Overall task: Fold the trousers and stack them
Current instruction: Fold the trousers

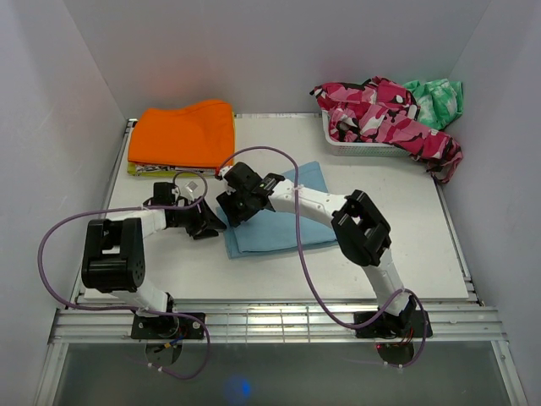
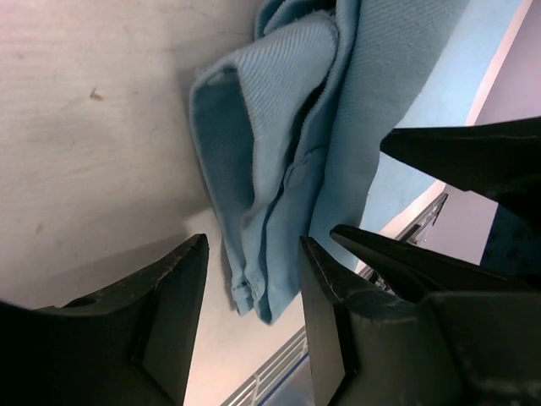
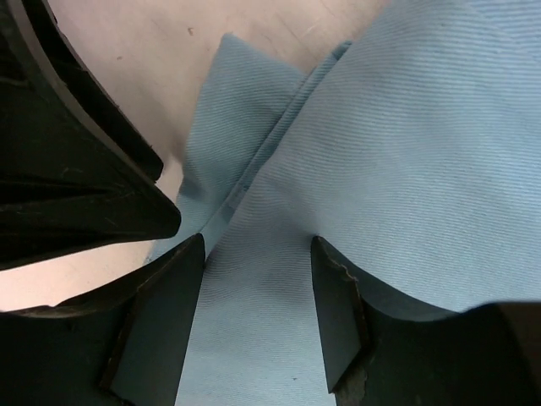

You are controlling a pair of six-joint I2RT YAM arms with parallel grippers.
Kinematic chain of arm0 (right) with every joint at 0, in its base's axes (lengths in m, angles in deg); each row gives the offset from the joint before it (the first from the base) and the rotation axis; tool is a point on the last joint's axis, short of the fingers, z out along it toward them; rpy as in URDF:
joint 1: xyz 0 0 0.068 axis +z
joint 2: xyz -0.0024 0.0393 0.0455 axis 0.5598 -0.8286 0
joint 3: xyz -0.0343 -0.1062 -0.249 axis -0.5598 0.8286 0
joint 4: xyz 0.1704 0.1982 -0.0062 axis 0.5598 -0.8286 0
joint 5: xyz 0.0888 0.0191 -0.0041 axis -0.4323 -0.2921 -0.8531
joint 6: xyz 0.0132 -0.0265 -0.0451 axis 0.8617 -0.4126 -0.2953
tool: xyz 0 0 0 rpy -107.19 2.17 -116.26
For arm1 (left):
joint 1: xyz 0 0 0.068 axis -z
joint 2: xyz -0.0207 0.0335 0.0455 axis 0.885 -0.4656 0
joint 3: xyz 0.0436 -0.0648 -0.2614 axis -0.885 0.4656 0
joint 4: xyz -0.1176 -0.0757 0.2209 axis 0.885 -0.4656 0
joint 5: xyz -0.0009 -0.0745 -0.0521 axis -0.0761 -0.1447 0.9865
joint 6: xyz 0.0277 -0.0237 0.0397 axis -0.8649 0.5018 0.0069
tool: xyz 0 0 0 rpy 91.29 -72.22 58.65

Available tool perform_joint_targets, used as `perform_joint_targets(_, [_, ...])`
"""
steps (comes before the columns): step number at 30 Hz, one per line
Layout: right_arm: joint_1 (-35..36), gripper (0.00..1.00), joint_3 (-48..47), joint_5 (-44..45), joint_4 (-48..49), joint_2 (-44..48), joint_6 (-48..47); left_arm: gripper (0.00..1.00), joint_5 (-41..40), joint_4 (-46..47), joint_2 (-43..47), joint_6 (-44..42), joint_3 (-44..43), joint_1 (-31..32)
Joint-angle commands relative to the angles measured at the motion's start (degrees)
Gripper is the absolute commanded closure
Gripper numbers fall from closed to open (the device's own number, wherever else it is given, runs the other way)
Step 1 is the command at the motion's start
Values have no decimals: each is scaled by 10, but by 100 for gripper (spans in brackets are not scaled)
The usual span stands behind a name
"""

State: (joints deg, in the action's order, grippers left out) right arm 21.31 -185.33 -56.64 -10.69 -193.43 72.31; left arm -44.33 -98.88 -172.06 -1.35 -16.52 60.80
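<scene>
Light blue trousers (image 1: 283, 218) lie folded in the middle of the table. My left gripper (image 1: 211, 223) is open at their left edge; in the left wrist view the layered blue edge (image 2: 279, 144) sits just beyond the gap between its fingers (image 2: 254, 279), touching neither. My right gripper (image 1: 238, 203) is open and set down on the trousers' left part; in the right wrist view blue cloth (image 3: 406, 144) fills the space between its fingers (image 3: 258, 288). Folded orange trousers (image 1: 184, 134) top a stack at the back left.
A white basket (image 1: 359, 145) at the back right holds pink camouflage clothes (image 1: 385, 114) and a green garment (image 1: 435, 95). Yellow patterned cloth (image 1: 152, 170) shows under the orange trousers. The two grippers are very close together. White walls enclose the table.
</scene>
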Motion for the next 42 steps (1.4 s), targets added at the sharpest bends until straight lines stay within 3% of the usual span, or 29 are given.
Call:
perform_joint_targets(1, [7,41,-7,39,1,8,6,43,-8,53,-13,15,7,27])
perform_joint_targets(5, [7,62,-14,44,0,0,-1,45,-17,67,-46,26,-4,38])
perform_joint_targets(7, [4,77,-18,31,0,-4,-3,47,-20,74,-56,28,-11,45])
perform_joint_targets(8, [2,91,-23,18,1,-4,-4,48,-24,74,-65,31,-18,48])
perform_joint_targets(9, [2,92,-24,17,1,-2,-7,50,-26,77,-70,33,-20,51])
perform_joint_targets(13, [1,92,-25,-15,3,30,-14,65,-33,89,-83,40,-23,62])
perform_joint_targets(19, [1,92,-12,-12,4,75,-7,100,-48,88,-98,39,-24,62])
perform_joint_targets(42, [12,92,-56,-49,3,27,39,100,-43,100,-108,49,-22,67])
